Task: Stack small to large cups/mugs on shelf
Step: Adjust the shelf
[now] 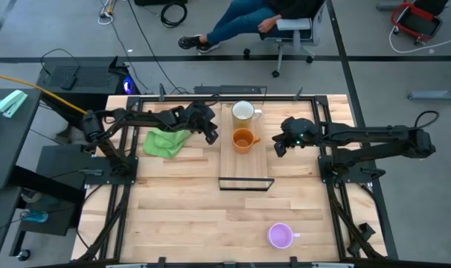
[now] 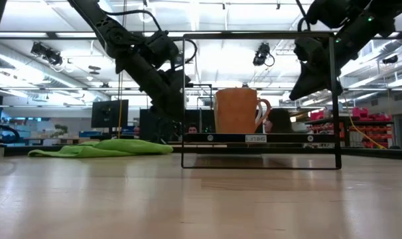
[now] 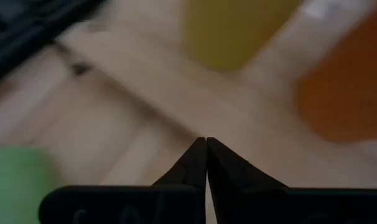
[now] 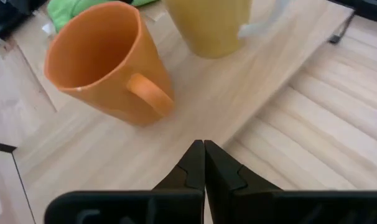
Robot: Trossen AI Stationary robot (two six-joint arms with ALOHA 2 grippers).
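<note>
Two mugs already stand on the shelf (image 1: 244, 160) when you look down from above: the yellow mug (image 1: 242, 112) at the end away from the black frame, the orange mug (image 1: 243, 140) just beside it toward the frame. That order leaves the frame end of the board bare, I judge for the purple mug (image 1: 280, 235), which sits well apart from the shelf, past the frame. Your left gripper (image 1: 210, 135) hangs just off one long side of the shelf, near the green cloth (image 1: 165, 141); your right gripper (image 1: 279, 147) hangs off the other side, level with the orange mug.

At table height, you see the orange mug (image 2: 237, 111) upright on the shelf, both arms raised clear of it.

Your left wrist camera shows the fingers pressed together, holding nothing, with blurred mugs on the shelf ahead.

Your right wrist camera shows those fingers also closed and empty, just off the shelf edge, the orange mug (image 4: 104, 61) ahead with its handle turned toward them.
</note>
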